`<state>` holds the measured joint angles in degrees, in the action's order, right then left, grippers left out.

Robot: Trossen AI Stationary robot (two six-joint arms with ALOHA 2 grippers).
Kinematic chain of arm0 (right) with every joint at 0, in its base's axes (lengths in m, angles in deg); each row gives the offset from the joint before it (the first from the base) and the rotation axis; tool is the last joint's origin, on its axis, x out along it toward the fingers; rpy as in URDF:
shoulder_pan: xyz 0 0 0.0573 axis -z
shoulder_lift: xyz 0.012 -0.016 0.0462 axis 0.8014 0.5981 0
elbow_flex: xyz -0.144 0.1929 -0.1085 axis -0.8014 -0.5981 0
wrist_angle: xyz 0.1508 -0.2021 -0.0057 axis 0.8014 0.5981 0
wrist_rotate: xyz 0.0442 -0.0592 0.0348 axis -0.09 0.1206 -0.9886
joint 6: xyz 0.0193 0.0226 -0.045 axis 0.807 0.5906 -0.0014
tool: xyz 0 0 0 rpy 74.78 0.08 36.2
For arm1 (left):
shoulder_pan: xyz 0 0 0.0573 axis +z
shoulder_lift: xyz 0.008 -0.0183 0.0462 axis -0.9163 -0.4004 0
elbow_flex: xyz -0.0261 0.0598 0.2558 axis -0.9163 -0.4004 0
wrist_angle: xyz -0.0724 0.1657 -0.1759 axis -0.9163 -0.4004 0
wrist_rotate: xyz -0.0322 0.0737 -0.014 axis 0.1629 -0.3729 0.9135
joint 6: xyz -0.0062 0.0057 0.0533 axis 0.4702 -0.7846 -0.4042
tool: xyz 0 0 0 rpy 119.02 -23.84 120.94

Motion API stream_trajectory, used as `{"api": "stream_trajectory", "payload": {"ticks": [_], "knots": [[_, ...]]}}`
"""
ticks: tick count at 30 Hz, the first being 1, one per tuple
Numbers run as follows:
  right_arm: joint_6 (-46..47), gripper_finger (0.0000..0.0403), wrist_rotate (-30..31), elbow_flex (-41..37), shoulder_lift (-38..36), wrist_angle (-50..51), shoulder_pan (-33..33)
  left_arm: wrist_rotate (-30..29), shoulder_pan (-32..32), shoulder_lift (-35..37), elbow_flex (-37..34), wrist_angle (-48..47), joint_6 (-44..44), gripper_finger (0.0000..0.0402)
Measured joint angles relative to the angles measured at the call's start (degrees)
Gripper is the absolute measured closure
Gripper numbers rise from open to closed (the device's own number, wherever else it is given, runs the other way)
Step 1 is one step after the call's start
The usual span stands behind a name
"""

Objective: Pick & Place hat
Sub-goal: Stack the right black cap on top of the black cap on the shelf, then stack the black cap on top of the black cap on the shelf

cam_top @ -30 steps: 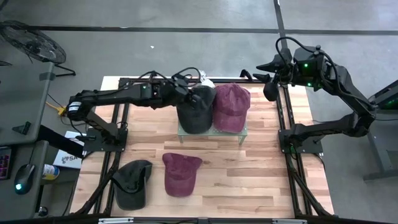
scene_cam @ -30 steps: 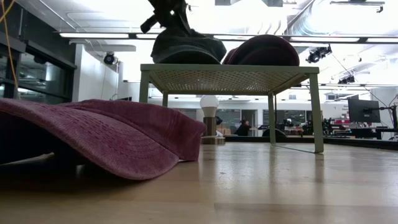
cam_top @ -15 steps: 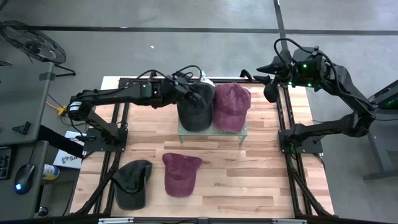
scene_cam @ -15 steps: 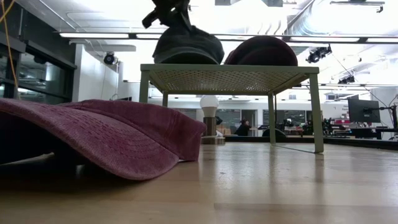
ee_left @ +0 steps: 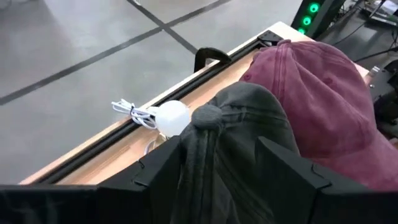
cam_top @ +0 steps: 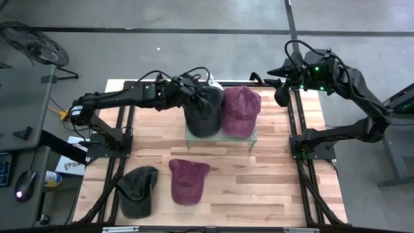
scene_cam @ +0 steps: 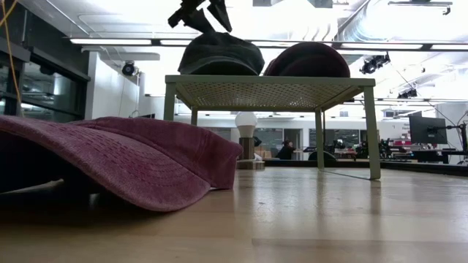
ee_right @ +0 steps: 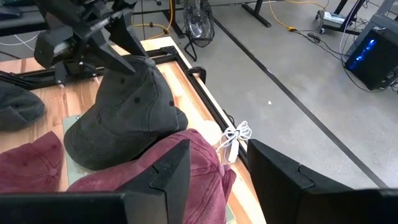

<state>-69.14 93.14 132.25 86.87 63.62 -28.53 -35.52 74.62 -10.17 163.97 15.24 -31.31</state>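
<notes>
From above, the left claw [cam_top: 206,92] hangs released over the dark hat [cam_top: 202,115] on the small rack [cam_top: 249,138]. Level view: its fingers spread just above the crown. The right claw [cam_top: 283,81] waits apart, parted, empty.

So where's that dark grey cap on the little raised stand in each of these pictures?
High view: dark grey cap at centre, on the stand's left half.
Low view: cap on the stand, upper middle.
Left wrist view: cap at centre.
Right wrist view: cap left of centre.
Shared landmark: the maroon cap beside it.
</notes>
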Motion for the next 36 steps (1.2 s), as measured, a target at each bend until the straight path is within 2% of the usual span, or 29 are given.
{"api": "stream_trajectory", "payload": {"ticks": [14,19,22,25,29,36], "knots": [[0.24,0.0253,-1.61,0.00,0.00,0.56,-0.02,-1.62,-0.02,6.50,0.00,-2.56,-8.89,0.0200],[4.17,0.0252,-8.91,0.00,0.00,2.30,-0.25,1.00,-0.02,10.13,0.00,-9.34,-8.92,0.0200],[8.45,0.0253,-12.13,0.00,0.00,3.71,-3.11,1.47,-0.86,12.71,0.00,-12.80,-9.36,0.0200],[13.61,0.0252,-12.70,0.00,0.13,3.93,-8.41,1.29,-2.38,14.88,0.00,-15.78,-10.60,0.0200],[22.24,0.0252,-8.43,0.00,1.19,4.39,-17.96,0.90,-5.17,17.28,0.00,-19.61,-12.20,0.0200],[34.78,0.0252,7.48,-0.05,6.48,4.73,-34.25,1.40,-8.67,19.60,-0.02,-24.66,-15.23,0.0200]]}}
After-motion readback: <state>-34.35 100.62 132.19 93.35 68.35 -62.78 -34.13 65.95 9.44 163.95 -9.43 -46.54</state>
